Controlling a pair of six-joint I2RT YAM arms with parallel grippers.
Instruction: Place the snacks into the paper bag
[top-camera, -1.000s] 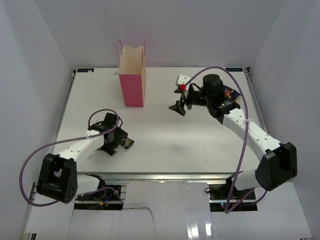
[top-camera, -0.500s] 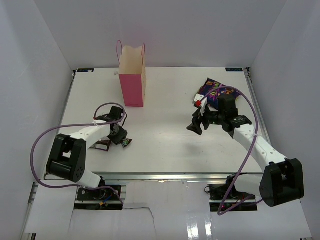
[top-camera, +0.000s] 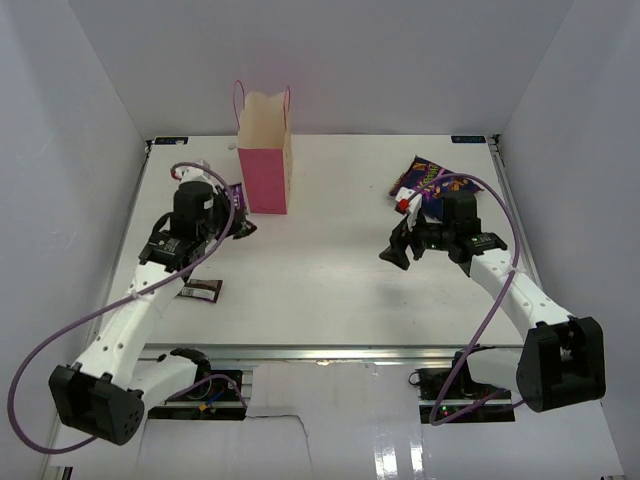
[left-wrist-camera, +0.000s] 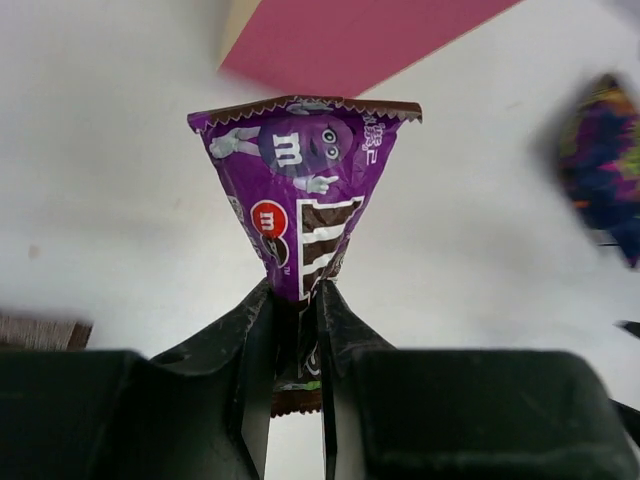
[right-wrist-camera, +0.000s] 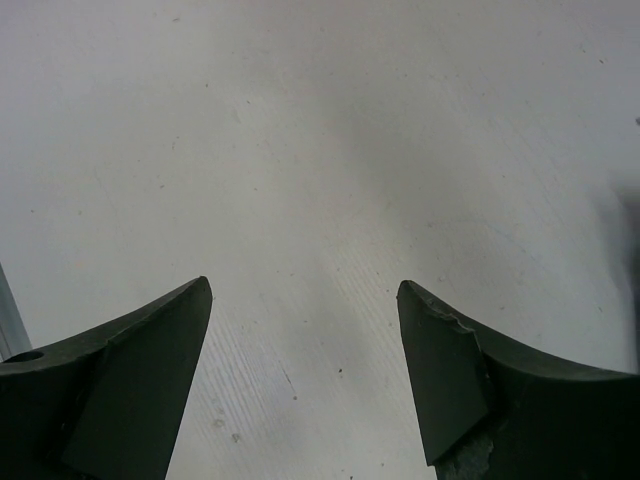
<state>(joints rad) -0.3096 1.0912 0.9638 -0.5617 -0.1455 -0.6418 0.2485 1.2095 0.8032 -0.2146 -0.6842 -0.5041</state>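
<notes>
Your left gripper (left-wrist-camera: 295, 335) has its jaws pressed together on the lower end of a purple candy packet (left-wrist-camera: 305, 190). The packet sticks out beyond the fingertips and fans wider toward its serrated far end, printed side facing the wrist camera. In that view the packet's free end points at the base of the pink paper bag (top-camera: 265, 172). From above, the left arm reaches over the left part of the table (top-camera: 330, 290), and its gripper is just beside the bag's near left corner. You cannot tell from these views whether packet and bag touch. The bag stands upright near the far edge, left of the middle, with its open top and thin loop handles up and the cream inside showing. A dark brown packet (top-camera: 203, 290) lies flat near the left edge, closer to the near edge than the left gripper and apart from it. Your right gripper (right-wrist-camera: 305, 330) has its jaws spread wide with nothing between them, only bare table surface below. From above, it sits over the right half of the table, fingers pointing toward the middle. The large dark blue-purple snack bag (top-camera: 428, 176) lies behind the right wrist toward the far right corner, partly hidden by the arm.
</notes>
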